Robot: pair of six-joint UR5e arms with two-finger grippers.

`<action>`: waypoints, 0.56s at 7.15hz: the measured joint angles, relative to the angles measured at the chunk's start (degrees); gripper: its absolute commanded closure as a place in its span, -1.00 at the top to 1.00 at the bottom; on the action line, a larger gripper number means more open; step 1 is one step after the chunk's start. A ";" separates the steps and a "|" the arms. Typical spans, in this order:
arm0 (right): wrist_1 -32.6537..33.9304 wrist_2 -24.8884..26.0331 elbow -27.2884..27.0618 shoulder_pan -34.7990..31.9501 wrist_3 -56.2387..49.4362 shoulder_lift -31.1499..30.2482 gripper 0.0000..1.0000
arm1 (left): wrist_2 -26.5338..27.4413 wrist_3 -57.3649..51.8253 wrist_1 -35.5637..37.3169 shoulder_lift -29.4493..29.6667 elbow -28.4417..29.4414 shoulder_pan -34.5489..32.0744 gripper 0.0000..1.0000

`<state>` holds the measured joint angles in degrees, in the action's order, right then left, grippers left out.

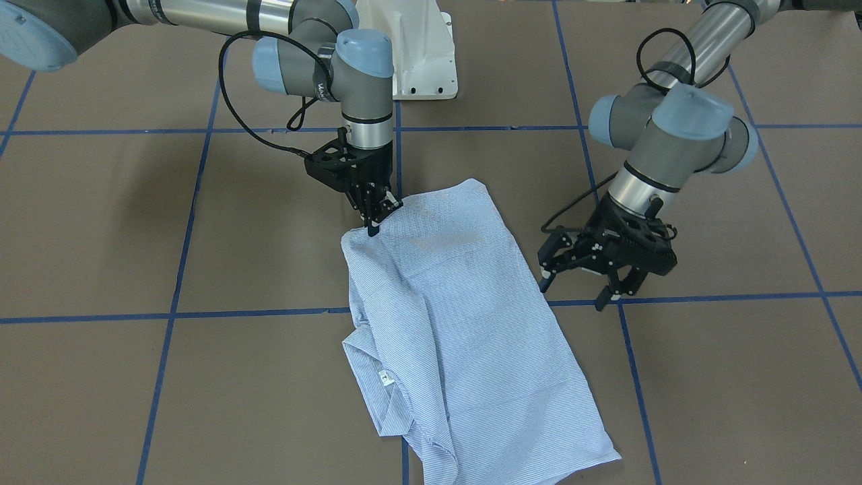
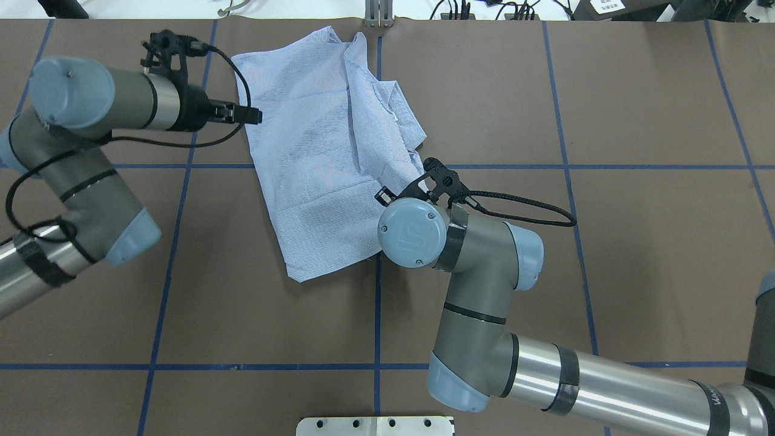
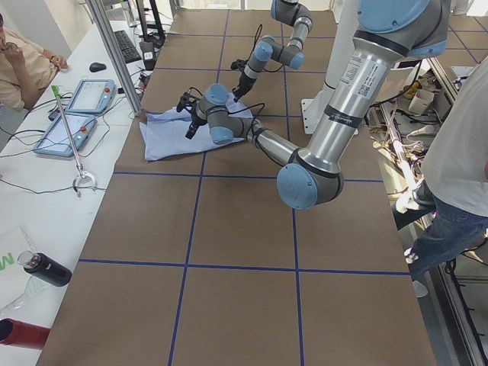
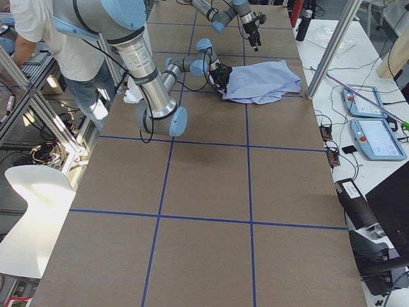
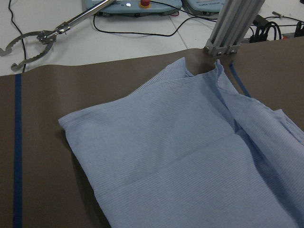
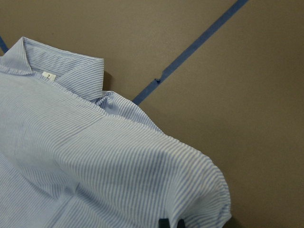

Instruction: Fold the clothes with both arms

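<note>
**Operator:** Report the location of the shirt [image 1: 458, 323].

**Technician:** It lies on the tabletop [image 1: 707, 377] between the two arms, partly folded into a long panel. The collar [image 6: 61, 71] and neck label [image 1: 385, 378] are partway along the long edge on the right arm's side.

**Operator:** State of each end effector?

**Technician:** The right end effector [image 1: 374, 225] points down, with its fingers drawn together on a fold at the shirt corner nearest the base. The left end effector [image 1: 572, 294] has its fingers spread and holds nothing. It hovers just beside the opposite long edge, clear of the fabric.

**Operator:** Handling properties?

**Technician:** Judged to be light, thin, limp woven cloth. It will probably sag from any single hold, and its layers may slide over one another. It is not fragile.

**Operator:** Recommended grasp points?

**Technician:** Pinch at edges or corners, through all layers, with one hold per arm at matching ends of an edge. Lift both holds together to keep the fold line straight.
</note>
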<state>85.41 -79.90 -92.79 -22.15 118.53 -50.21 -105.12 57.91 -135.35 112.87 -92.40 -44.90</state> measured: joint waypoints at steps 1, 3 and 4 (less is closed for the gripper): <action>0.01 0.01 -0.69 0.00 0.07 -0.57 -1.00 | 1.02 8.01 -0.02 -5.29 -7.14 4.69 1.00; 0.02 0.39 -1.04 0.05 0.25 -0.82 -1.00 | 9.68 25.55 0.02 -12.67 -15.94 16.88 0.93; 0.02 0.62 -1.06 0.08 0.28 -0.87 -1.00 | 14.21 33.09 0.77 -13.47 -16.72 21.97 0.75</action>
<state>85.43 -79.28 -93.84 -22.07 118.81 -51.08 -90.92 91.00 -134.57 99.40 -109.12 -22.93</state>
